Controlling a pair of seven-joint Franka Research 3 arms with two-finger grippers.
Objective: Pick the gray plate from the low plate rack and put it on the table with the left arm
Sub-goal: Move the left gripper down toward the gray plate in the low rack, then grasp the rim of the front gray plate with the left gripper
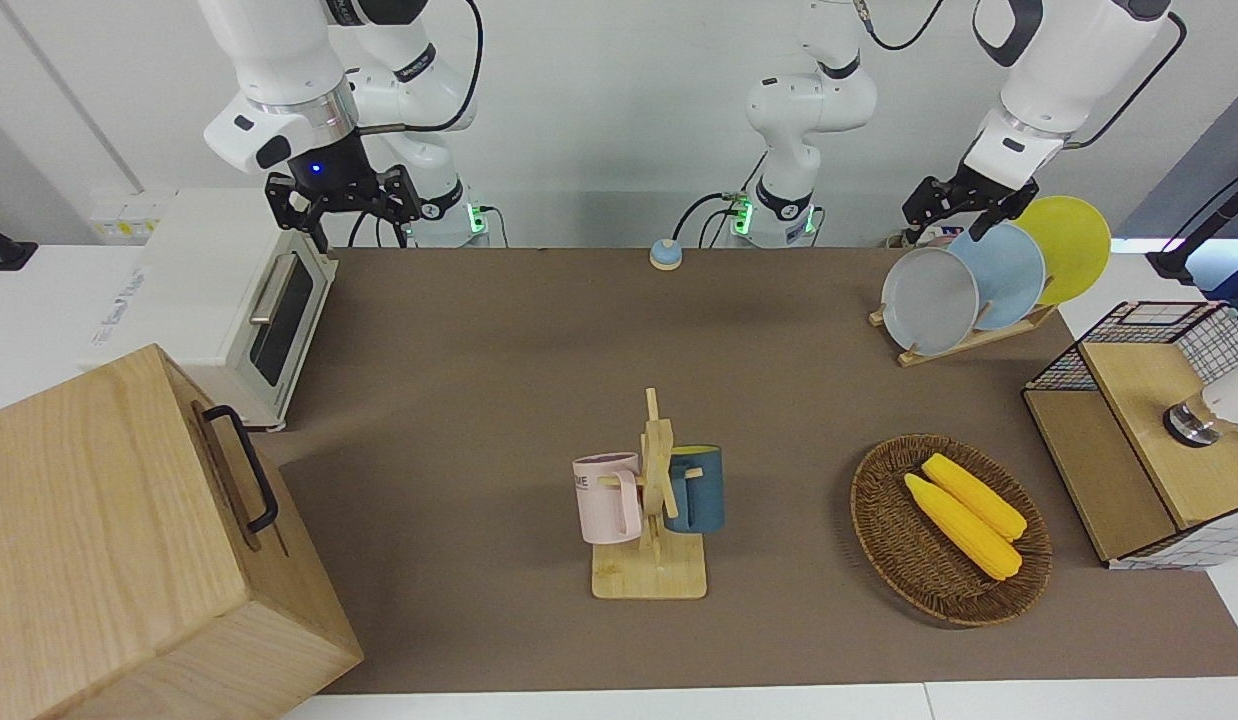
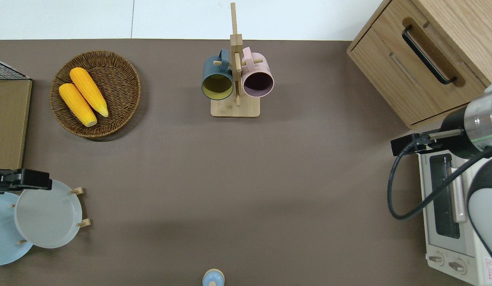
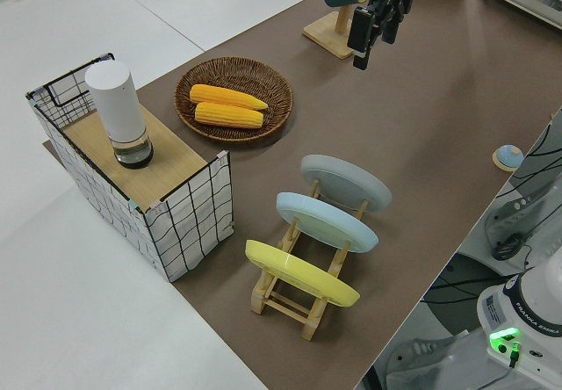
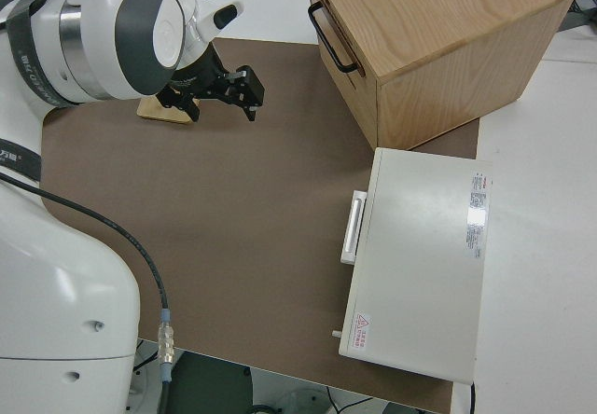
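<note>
My left gripper [image 1: 964, 212] hangs over the rack's plates; its fingers are parted. The gray plate [image 1: 929, 300] leans in the low plate rack [image 1: 964, 338], farthest from me. My right arm is parked.

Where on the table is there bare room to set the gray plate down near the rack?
The table is bare between the low plate rack, mug stand and toaster oven. It is crowded at the left arm's end: corn basket, wire crate.
</note>
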